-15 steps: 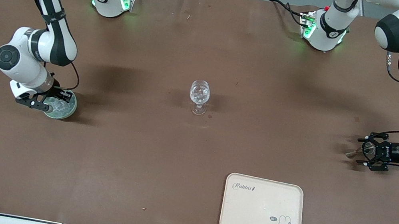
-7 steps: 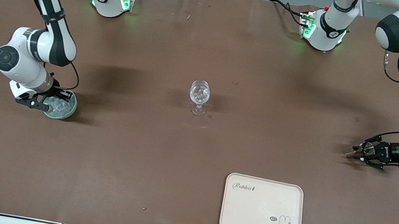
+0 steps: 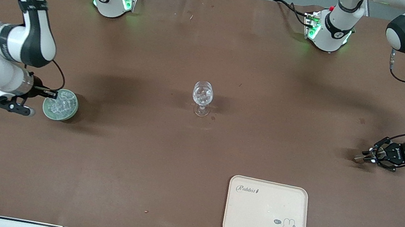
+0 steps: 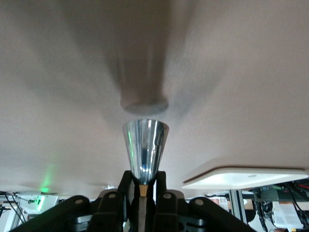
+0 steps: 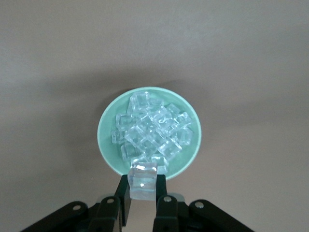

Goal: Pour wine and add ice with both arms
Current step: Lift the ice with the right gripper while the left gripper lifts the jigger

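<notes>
Now right gripper (image 5: pixel 143 192) gripping ice cube (image 5: pixel 143 180), left gripper (image 4: pixel 143 189) gripping jigger (image 4: pixel 145 149)

Obstacles on counter (image 3: pixel 135 168): stemmed glass (image 3: pixel 202 98) at centre — open counter all round it; green bowl (image 3: pixel 60 105) toward right arm's end; cream tray (image 3: pixel 266 211) nearer front camera — flat, low.

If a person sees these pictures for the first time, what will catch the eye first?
Probably the right gripper, shut on one ice cube over the green bowl of ice at the right arm's end. Next, the left gripper holds a shiny metal cup low over the table. A stemmed glass stands mid-table.
</notes>
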Robot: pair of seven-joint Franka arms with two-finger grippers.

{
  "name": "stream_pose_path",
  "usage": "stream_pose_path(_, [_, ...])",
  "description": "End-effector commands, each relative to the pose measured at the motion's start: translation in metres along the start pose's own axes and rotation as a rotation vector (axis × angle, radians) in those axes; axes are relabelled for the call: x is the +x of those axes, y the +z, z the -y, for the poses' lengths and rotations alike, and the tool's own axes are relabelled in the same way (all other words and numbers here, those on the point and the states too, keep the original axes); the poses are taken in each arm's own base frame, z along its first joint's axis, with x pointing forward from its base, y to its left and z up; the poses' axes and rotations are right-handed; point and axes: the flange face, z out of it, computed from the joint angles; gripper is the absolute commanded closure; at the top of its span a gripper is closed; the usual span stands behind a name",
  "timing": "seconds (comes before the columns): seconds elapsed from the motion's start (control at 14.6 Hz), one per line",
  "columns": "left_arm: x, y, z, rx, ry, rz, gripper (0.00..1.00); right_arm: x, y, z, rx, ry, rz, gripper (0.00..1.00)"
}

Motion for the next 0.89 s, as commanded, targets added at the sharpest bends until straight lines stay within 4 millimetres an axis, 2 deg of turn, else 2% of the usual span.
stream_pose_path(0.0, [-0.034, -0.017, 0.005, -0.025, 0.033, 0.090, 0.99, -0.014, -0.060, -0.010, 0.029, 0.027, -0.038, 0.98])
stream_pose_path(0.07, [-0.051, -0.025, 0.003, -0.025, 0.062, 0.112, 1.00, -0.024, -0.085, -0.013, 0.039, 0.038, -0.066, 0.98])
stream_pose_path(0.21, [-0.088, -0.024, -0.002, 0.041, 0.127, 0.108, 0.99, -0.045, -0.128, -0.017, 0.054, 0.043, -0.113, 0.98])
stream_pose_path(0.27, [-0.107, -0.011, -0.005, 0.091, 0.162, 0.118, 0.99, -0.057, -0.151, -0.019, 0.060, 0.044, -0.136, 0.98])
stream_pose_path(0.41, [-0.136, -0.009, -0.002, 0.103, 0.189, 0.144, 0.99, -0.082, -0.191, -0.023, 0.069, 0.050, -0.158, 0.99])
stream_pose_path(0.62, [-0.178, 0.003, 0.003, 0.142, 0.234, 0.172, 0.99, -0.109, -0.270, -0.024, 0.069, 0.042, -0.133, 0.99])
stream_pose_path(0.75, [-0.204, 0.013, 0.009, 0.158, 0.239, 0.174, 0.99, -0.126, -0.306, -0.027, 0.069, 0.035, -0.136, 0.99])
stream_pose_path(0.82, [-0.217, 0.022, 0.013, 0.150, 0.226, 0.167, 0.99, -0.129, -0.310, -0.028, 0.069, 0.034, -0.132, 0.99])
